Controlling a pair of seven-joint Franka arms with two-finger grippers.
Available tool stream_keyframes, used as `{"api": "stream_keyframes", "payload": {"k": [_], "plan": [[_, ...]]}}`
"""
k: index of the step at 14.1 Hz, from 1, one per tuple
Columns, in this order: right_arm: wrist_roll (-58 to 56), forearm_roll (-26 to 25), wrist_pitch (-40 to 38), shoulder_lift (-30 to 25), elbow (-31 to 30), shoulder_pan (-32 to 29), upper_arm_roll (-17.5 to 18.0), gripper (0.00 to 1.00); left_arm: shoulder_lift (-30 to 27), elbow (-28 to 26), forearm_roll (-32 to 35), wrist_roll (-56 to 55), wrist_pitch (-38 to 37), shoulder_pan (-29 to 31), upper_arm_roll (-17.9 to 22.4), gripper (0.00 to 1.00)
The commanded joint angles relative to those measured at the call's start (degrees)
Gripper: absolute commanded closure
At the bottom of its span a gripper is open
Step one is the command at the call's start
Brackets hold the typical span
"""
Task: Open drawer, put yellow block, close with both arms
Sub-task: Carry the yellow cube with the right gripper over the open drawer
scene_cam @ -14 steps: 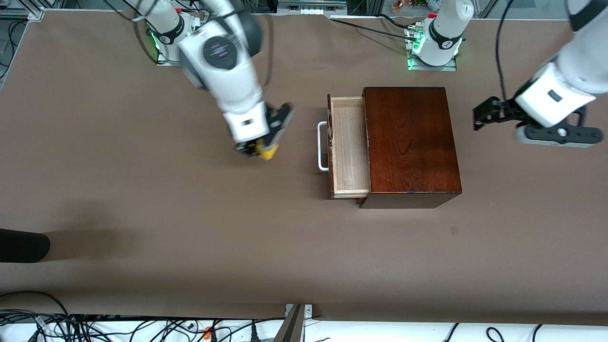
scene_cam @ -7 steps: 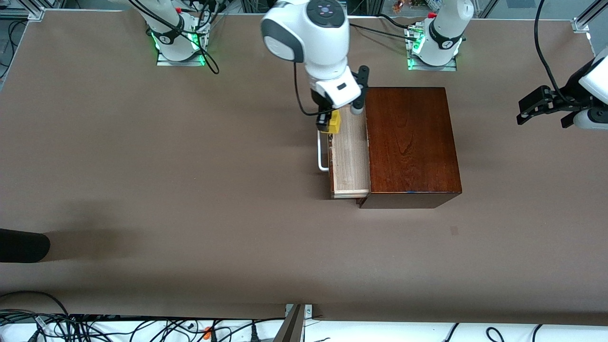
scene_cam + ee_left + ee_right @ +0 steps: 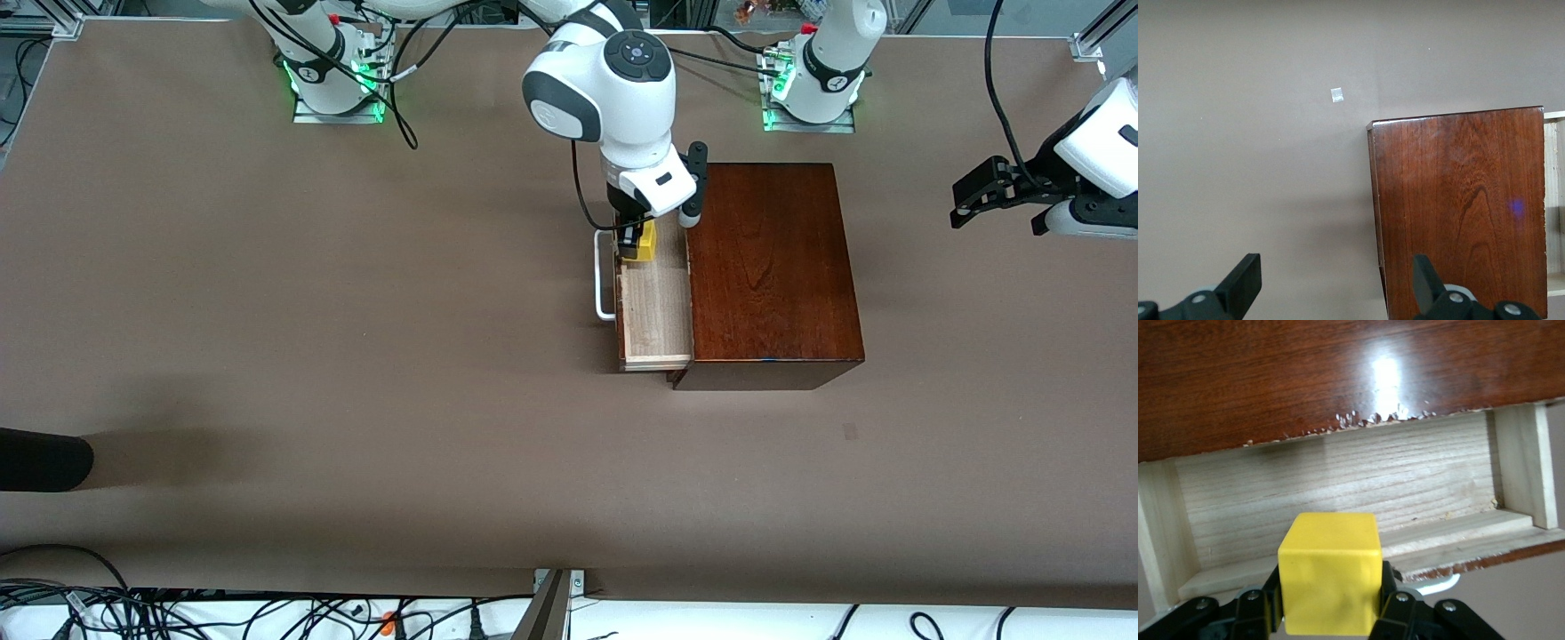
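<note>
While the drawer (image 3: 656, 307) stands pulled out of the dark wooden box (image 3: 769, 267) toward the right arm's end of the table (image 3: 356, 356), the right gripper (image 3: 637, 242) hangs over its pale tray, pinching the yellow block (image 3: 644, 240) between its fingers (image 3: 1255, 607). That cube sits above the tray's end nearer the robot bases, just beside the white handle (image 3: 602, 276). Off the box toward the left arm's end, the left gripper (image 3: 985, 191) waits in the air over bare table, its fingers (image 3: 1245, 283) spread wide and holding nothing.
</note>
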Motion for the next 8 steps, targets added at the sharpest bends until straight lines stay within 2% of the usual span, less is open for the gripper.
{"api": "stream_keyframes", "payload": {"k": [1, 8], "plan": [[-0.79, -1.3, -0.1, 1.74, 2.6, 1.33, -1.18, 0.66, -1.13, -0.82, -0.64, 0.1, 0.19, -0.76, 0.6, 0.0], [-1.06, -2.01, 0.16, 4.63, 2.51, 2.73, -1.45, 0.65, -0.87, -0.82, -0.56, -0.35, 0.54, -0.94, 0.6, 0.0]]}}
